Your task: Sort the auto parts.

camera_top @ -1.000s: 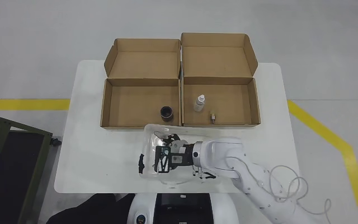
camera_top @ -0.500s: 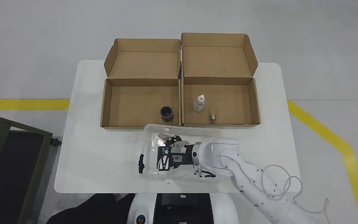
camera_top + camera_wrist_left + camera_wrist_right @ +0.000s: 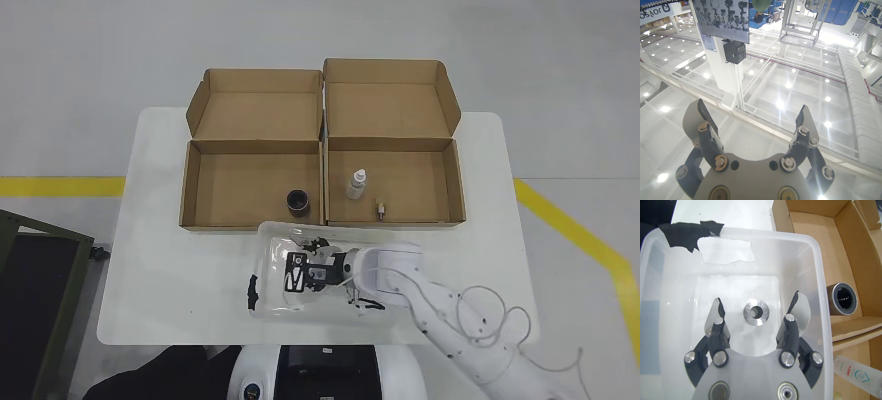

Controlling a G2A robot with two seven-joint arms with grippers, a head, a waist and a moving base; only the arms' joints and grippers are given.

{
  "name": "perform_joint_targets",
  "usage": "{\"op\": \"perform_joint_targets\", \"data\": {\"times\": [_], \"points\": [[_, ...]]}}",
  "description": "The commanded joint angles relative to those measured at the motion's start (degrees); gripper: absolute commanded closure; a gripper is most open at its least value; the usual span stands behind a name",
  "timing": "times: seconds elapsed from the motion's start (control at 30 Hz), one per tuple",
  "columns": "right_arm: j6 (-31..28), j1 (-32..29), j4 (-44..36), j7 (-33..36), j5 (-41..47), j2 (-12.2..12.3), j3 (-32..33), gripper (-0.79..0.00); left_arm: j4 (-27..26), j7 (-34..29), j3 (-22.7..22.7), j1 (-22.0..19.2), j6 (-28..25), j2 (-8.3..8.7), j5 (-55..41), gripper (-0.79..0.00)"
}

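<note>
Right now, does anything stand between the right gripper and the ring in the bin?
Nothing visible does. The right gripper is open over the bin, one finger on either side of the ring and apart from it. The ring lies alone on the bin's floor, with nothing over it.

The bottle (image 3: 857,373), in the box (image 3: 440,185) at one o'clock on the table (image 3: 160,250), carries small red letters and a teal emblem, printed sideways. Out in the hall, a white banner (image 3: 657,11) bears dark lettering upside down, blue panels (image 3: 840,13) carry white print, and a pillar poster (image 3: 710,44) has print too small to read.
</note>
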Motion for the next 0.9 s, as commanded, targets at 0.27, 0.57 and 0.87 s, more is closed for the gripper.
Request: {"op": "perform_joint_targets", "data": {"times": [0.27,0.57,0.87], "points": [[0.3,1.6,4.2,-0.3,0.6,-0.7,-1.3,-0.493,0.0,0.0,0.0,0.0,0.0,0.0,0.0,-0.785],[-0.6,2.0,4.8,-0.7,1.3,-0.9,-1.2,-0.271,0.0,0.0,0.0,0.0,0.0,0.0,0.0,-0.785],[-3.0,1.7,2.8,-1.4,3.6,-0.7,-0.3,0.0,0.0,0.0,0.0,0.0,0.0,0.0,0.0,-0.785]]}}
